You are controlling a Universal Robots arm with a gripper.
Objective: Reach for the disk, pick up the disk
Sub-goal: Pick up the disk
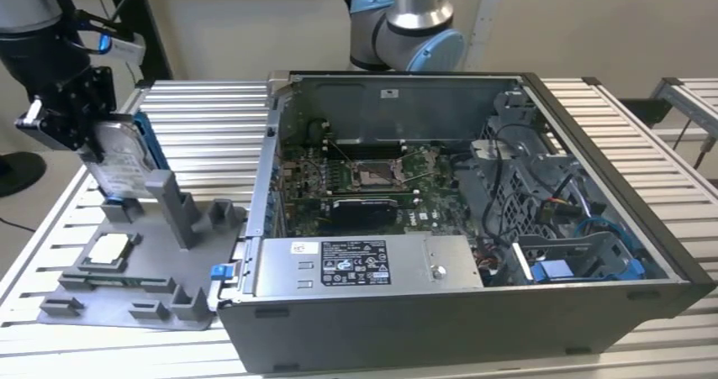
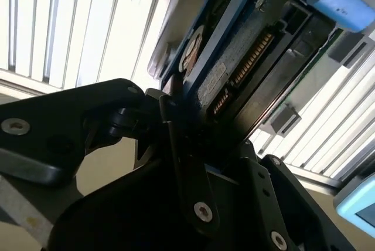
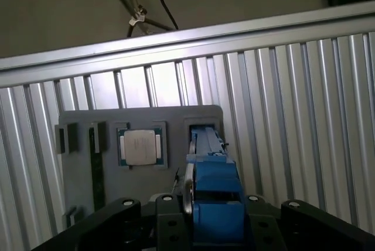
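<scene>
One disk (image 1: 126,165) stands slotted in the grey fixture (image 1: 113,299), the gripper (image 1: 90,135) clamped on it.

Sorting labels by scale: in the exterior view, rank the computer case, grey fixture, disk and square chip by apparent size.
Largest to smallest:
computer case
grey fixture
disk, seen partly edge-on
square chip

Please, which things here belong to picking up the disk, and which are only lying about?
Job: flat silver-grey metal disk in blue plastic frame; black end effector, clamped on it.
Lying about: grey plastic fixture with upright posts; small square silver chip; open grey metal computer case.
</scene>
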